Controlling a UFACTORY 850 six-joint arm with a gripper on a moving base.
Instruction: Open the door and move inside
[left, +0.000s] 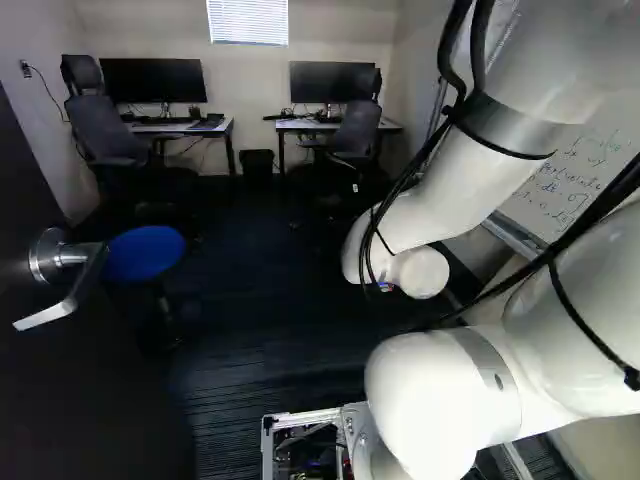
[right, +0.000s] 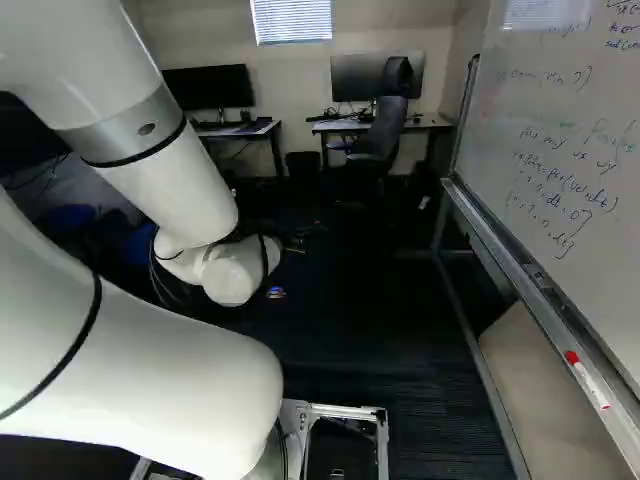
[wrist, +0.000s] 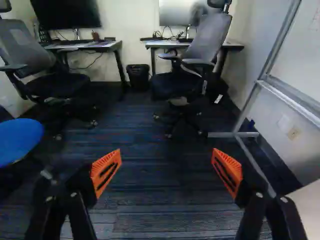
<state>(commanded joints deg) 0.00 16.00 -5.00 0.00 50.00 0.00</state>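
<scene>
Gripper (wrist: 167, 169) is spread wide with nothing between its orange pads (wrist: 106, 172), just pointing into the room over the carpet (wrist: 160, 215). The door (left: 70, 410) stands at the left of the left base view, looks swung open to me, and its lever handle (left: 72, 297) is on the face toward the arm (right: 150, 370), well apart from the gripper. So I'd call the opening part done and say we're on the "move inside" half. Next move is probably a base drive: slow, straight ahead, no grabbing needed.

As for room, the dark strip of carpet runs ahead between the blue stool (left: 145, 253) and the whiteboard (right: 560, 150), and that's the lane I'd take. Watch that lever, it sticks out from the door and could snag something if the base swings that way. The other side isn't generous either: the whiteboard's lower rail (right: 515, 275) runs along the right of the right base view, and its stand has a foot (wrist: 234, 134) on the carpet. Further in there's a wheeled office chair (wrist: 192, 55) at the far desk (wrist: 111, 46), so I'd stop short of that.
</scene>
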